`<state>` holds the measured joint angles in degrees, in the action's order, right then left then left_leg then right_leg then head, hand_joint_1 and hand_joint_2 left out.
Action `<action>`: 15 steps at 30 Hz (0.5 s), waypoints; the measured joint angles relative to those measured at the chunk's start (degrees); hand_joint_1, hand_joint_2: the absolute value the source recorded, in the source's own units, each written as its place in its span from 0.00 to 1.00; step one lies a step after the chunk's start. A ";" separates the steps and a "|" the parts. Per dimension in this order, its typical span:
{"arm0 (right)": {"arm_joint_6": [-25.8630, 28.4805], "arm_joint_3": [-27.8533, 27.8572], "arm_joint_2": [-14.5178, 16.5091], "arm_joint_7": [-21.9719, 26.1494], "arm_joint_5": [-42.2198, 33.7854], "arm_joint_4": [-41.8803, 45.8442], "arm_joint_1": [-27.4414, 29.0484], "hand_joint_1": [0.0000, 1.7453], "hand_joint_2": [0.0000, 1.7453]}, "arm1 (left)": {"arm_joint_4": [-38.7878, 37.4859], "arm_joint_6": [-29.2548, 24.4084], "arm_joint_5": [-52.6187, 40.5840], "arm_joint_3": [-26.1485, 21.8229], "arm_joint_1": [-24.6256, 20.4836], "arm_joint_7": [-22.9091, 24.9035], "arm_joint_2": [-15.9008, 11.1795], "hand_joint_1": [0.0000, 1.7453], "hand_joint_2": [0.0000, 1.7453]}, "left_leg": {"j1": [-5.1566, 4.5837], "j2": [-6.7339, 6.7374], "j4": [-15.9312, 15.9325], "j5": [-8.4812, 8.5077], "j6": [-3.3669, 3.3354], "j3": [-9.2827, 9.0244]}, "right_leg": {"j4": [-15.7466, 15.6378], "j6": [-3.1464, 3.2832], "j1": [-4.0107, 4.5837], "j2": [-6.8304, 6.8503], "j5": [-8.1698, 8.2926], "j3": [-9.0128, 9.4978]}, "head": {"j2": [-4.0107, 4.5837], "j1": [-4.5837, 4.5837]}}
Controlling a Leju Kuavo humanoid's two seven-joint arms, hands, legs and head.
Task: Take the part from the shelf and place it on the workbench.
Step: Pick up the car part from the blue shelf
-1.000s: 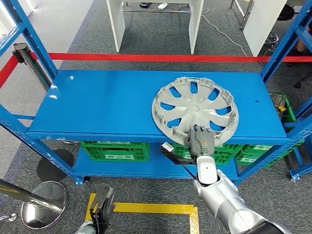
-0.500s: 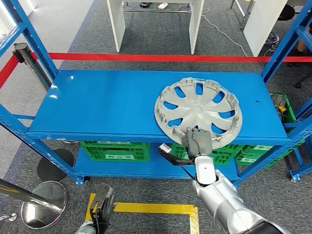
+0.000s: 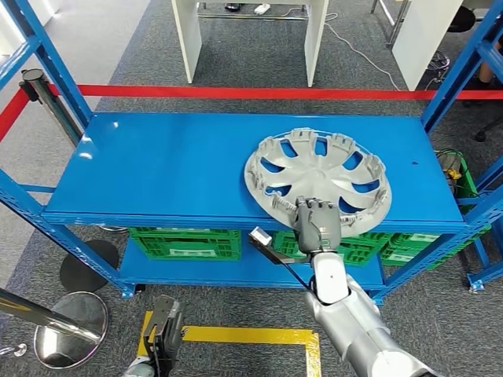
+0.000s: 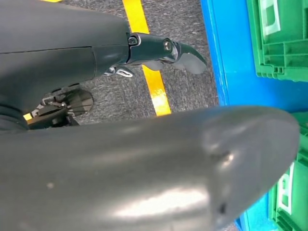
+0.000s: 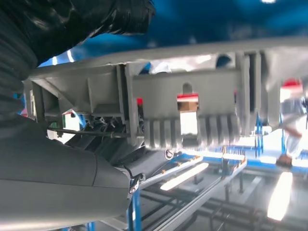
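A: Where is the part?

B: The hubcap (image 3: 318, 182) is on the top deck of the blue shelf (image 3: 178, 169), toward the 3 o'clock end. Its near rim hangs over the shelf's front edge and is raised off the deck; the far rim sits lower, so the disc is tilted.

A: And the right hand?

B: The right hand (image 3: 318, 226) grips the hubcap at the rim's 6 o'clock point, fingers curled over the top of the rim. In the right wrist view the ribbed rim (image 5: 188, 113) runs across just above the thumb (image 5: 65, 178), with the dark fingers (image 5: 91, 19) on its other side.

A: The left one?

B: The left hand (image 3: 163, 334) hangs low, at about 7 o'clock from the hubcap and well apart from it, over the grey carpet beside a yellow floor line (image 3: 237, 335). It holds nothing. In the left wrist view one dark finger (image 4: 163, 48) points straight out, apart from the thumb (image 4: 145, 173).

A: Anything else around?

B: Green crates (image 3: 185, 242) sit on the lower deck under the hubcap. A red tape (image 3: 249, 93) stretches behind the shelf, and a steel post base (image 3: 70, 326) stands on the floor at 8 o'clock.
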<state>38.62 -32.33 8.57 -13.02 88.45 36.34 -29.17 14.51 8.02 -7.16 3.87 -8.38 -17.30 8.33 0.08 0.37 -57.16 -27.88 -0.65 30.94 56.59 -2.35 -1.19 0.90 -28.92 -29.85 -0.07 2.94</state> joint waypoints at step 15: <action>0.00 -7.23 -6.10 -9.24 0.05 25.63 3.31 1.00 1.00 | 0.00 -0.97 2.11 2.07 0.05 -0.03 -0.07 0.00 0.00 | -0.01 0.00 0.00 0.00 0.00 0.08 | 0.00 0.00 0.00 -0.04 0.00 -0.08 | 0.00 0.00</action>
<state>38.62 -39.56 2.46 -22.26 88.50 61.97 -25.86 14.51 7.05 -5.05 5.95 -8.34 -17.33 8.26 0.07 0.37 -57.16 -27.88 -0.65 31.03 56.59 -2.35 -1.20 0.86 -28.92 -29.93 -0.07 2.94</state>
